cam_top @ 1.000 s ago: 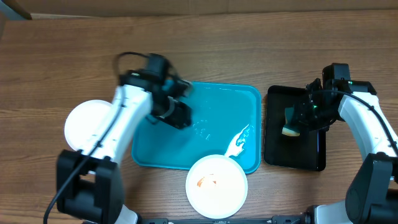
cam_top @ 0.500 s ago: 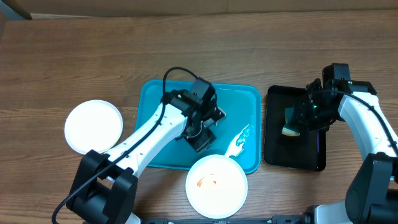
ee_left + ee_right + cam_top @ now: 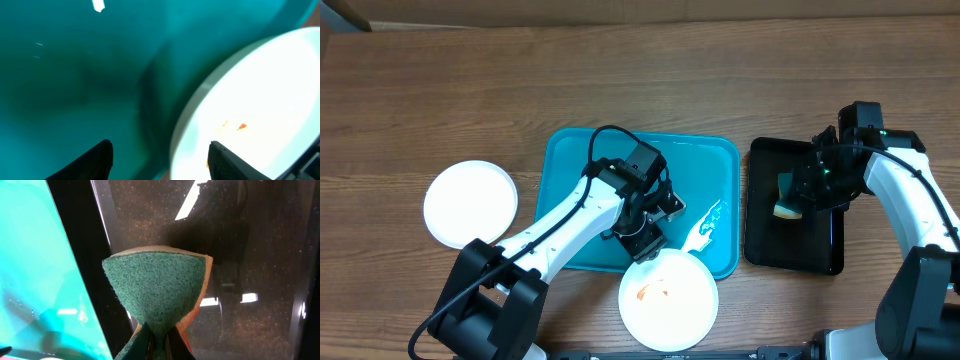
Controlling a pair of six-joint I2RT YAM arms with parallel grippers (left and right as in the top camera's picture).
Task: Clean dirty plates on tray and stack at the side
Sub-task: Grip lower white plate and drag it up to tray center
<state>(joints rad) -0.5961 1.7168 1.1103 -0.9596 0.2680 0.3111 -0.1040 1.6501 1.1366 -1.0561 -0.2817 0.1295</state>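
Observation:
A white plate [image 3: 668, 298] with a small orange smear lies over the front rim of the turquoise tray [image 3: 580, 170]. My left gripper [image 3: 646, 244] hangs low at that plate's back edge and stands open. In the left wrist view the left gripper [image 3: 160, 162] straddles the plate [image 3: 260, 95] rim, one finger over the tray [image 3: 65, 75], the other over the plate. A second white plate [image 3: 470, 203] with no smear showing sits on the table to the left. My right gripper [image 3: 800, 192] is shut on a green sponge [image 3: 157, 287] above the black tray [image 3: 825, 250].
A white streak [image 3: 705, 226] lies on the tray's right side. The black tray [image 3: 250, 255] stands just right of the turquoise one [image 3: 35, 280], with a narrow gap between them. Bare wooden table [image 3: 640, 80] stretches behind both trays.
My left arm has swung from the tray's back left corner across to its front, down to the smeared plate's edge. The right arm and sponge have stayed put.

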